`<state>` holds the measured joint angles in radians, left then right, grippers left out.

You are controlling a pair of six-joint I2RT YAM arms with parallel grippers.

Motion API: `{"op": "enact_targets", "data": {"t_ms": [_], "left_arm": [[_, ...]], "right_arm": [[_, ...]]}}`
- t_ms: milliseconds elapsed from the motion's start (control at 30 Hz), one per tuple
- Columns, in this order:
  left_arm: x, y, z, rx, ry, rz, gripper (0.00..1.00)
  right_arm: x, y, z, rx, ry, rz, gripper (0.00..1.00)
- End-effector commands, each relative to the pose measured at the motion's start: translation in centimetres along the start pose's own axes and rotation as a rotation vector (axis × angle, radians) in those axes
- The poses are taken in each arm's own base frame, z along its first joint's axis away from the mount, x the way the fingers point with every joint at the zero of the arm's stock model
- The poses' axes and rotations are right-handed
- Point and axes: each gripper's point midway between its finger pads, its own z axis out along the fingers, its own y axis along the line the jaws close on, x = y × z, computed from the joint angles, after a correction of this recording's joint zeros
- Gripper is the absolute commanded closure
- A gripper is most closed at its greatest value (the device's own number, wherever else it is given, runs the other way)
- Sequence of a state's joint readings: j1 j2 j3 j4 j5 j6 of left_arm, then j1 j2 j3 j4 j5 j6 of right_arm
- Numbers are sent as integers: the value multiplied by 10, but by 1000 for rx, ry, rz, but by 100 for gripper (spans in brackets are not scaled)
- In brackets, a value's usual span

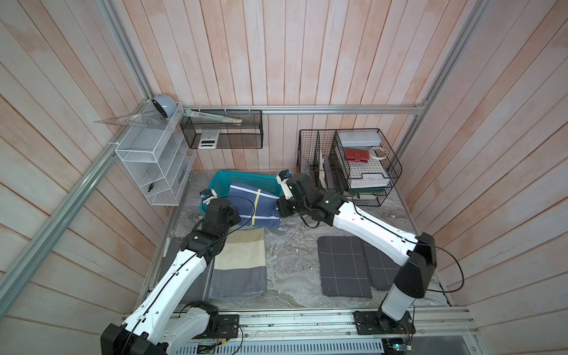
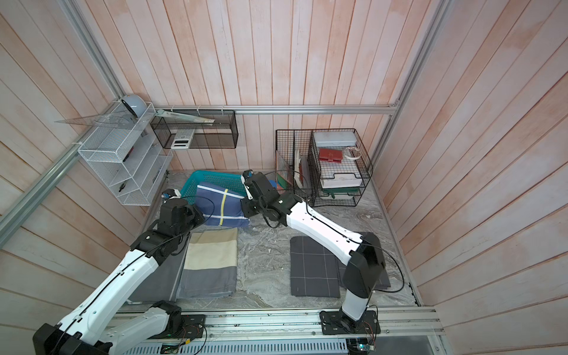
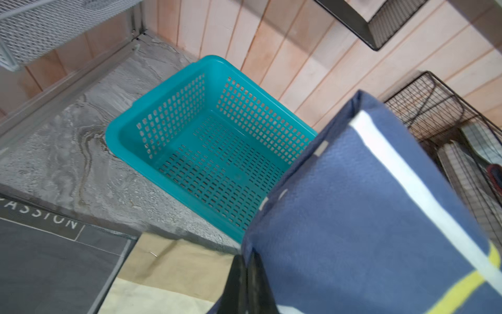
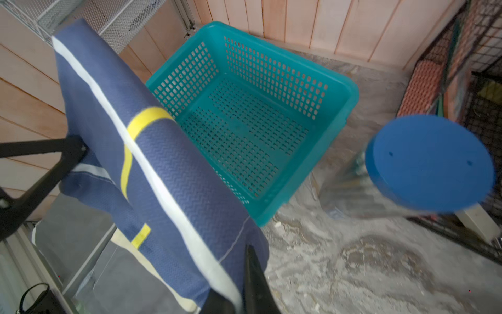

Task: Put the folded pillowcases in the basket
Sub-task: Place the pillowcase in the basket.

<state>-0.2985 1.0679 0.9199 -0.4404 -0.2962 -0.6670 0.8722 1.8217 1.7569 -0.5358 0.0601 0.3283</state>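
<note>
- Already lifted: the folded pillowcase (image 1: 253, 204) hangs between left pincer (image 3: 245, 269) and right pincer (image 4: 239, 293), each clenched on its edge.
- Remaining, I judge: lowering it into the empty basket (image 3: 157, 99) and letting go.

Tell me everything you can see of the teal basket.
The basket is rectangular teal plastic with slotted lattice walls and floor and a rolled rim. It stands upright and empty on the grey marbled table by the wooden back wall. The raised blue pillowcase hides part of its near side; contact cannot be told.
</note>
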Motion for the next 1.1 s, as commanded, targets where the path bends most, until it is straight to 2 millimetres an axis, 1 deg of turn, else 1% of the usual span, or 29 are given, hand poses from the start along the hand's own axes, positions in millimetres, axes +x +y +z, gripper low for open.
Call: {"op": "enact_targets", "data": {"t_ms": [0,133,167,300,367,400,533,667,733,833,900,933,1067], "left_arm": [[-13,2,15,-15,-1,-30,100],[-22,10,46,-46,22,-49,100],[-25,10,53,-53,27,-53,100],[-31,16,79,-74,40,-62,100],[-33,19,94,-80,55,-65,100],[-33,20,100,-84,66,-65,100],[-32,25,128,-100,111,-60,100],[-22,26,152,-116,162,-48,100],[-17,29,161,-132,183,-42,100],[-14,37,168,-181,193,-33,100],[-13,45,171,-223,198,-23,100],[-12,48,173,-246,203,-16,100],[-7,56,179,-291,227,-1,100]], "right_arm": [[-11,-11,26,32,41,-43,100],[-20,-17,67,46,78,-49,100],[-25,-17,74,49,77,-53,100],[-29,-25,104,72,98,-54,100],[-29,-30,117,83,108,-47,100],[-23,-34,126,93,123,-44,100],[-20,-36,145,77,119,-17,100],[-12,-37,162,66,120,-5,100],[-8,-36,170,53,126,2,100],[-2,-35,180,41,131,15,100],[-3,-32,181,24,125,24,99],[11,-35,195,25,152,27,98],[20,-34,203,20,166,36,95]]}}
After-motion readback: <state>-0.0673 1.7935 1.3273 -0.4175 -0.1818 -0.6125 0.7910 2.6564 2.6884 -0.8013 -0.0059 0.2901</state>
